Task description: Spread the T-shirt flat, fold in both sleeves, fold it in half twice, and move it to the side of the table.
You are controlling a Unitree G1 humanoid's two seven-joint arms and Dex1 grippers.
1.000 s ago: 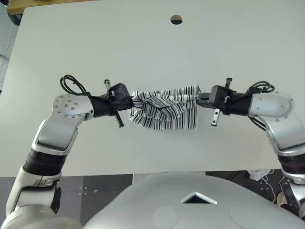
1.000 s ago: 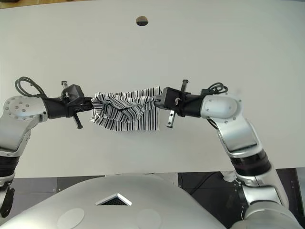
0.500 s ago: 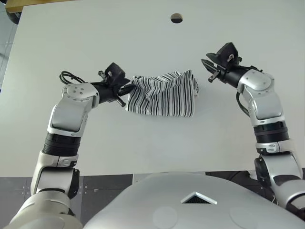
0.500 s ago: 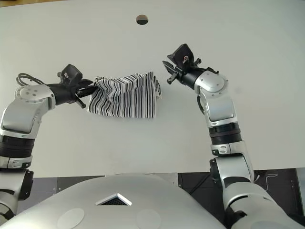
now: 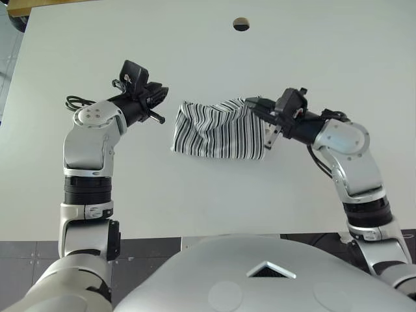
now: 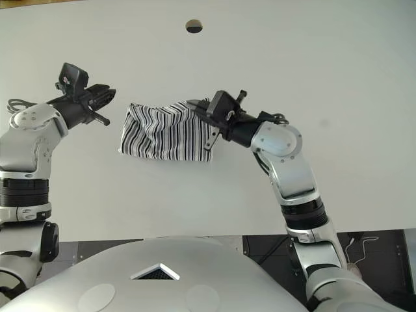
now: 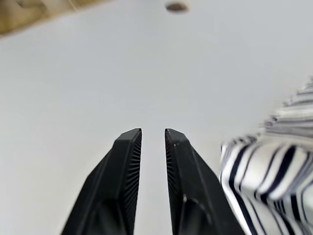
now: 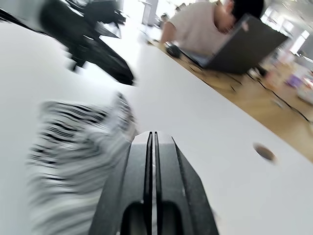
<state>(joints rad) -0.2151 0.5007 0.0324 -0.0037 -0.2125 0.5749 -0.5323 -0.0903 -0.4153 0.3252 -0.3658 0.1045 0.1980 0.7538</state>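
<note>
T-shirt (image 5: pixel 220 129): lay on the white counter (image 5: pixel 195 195), about midway across and well short of either side edge. It was gathered into a rough rectangular bundle, not spread flat. Thin knit cloth with narrow black-and-white stripes. The near edge was fairly straight, the far edge rumpled, with a loose puckered corner toward the robot's left. No sleeve or collar could be told apart.

Left tool (image 5: pixel 161 93): lifted off the counter, to the left of the bundle and apart from it. Its ribbed black fingers (image 7: pixel 128 161) stood a narrow slit apart with nothing between them.

Right tool (image 5: pixel 255 104): at the bundle's far right corner, touching or just over the cloth; which of the two I could not tell. Its fingers were pressed together.

Counter: smooth, matte and hard, with a round cable hole (image 5: pixel 241 25) near the far edge.

Handling, judged: light and limp. The cloth should sag and fold on itself when lifted from one point, and slide easily over this surface. It is not fragile. A pinch on a single layer will likely drag the other layers along. The best hold seems to be two outer corners or a hem, one per tool, drawn apart to open it. A grab at the bundle's middle looks unhelpful. Spreading appeared not yet done.
</note>
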